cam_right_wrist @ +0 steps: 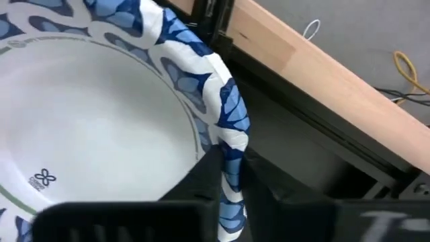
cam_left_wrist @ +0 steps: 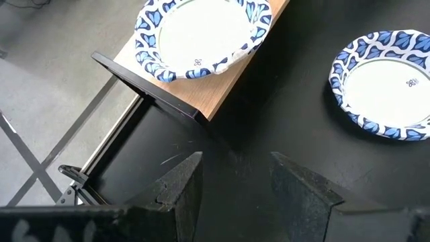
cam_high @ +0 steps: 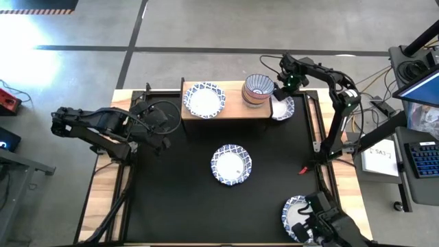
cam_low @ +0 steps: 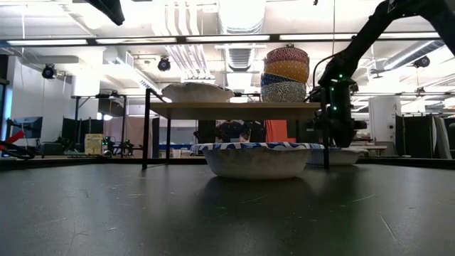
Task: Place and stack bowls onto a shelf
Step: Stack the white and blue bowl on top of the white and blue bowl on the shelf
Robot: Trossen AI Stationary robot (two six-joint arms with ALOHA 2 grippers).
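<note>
— Bowls: where were they?
— One white bowl (cam_high: 204, 100) and the stack of small bowls (cam_high: 258, 89) sat on the shelf (cam_high: 230, 110). My right gripper (cam_right_wrist: 225, 181) pinched another white bowl's rim (cam_right_wrist: 225, 121) beside the shelf.
— The left?
— My left gripper (cam_left_wrist: 232, 185) hung unclenched and empty over the counter (cam_high: 178, 192).

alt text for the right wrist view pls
The right claw pinches the blue-patterned rim of a shallow white bowl, one finger inside the rim and one outside. Beyond the bowl runs the light wooden edge of the table.
</note>
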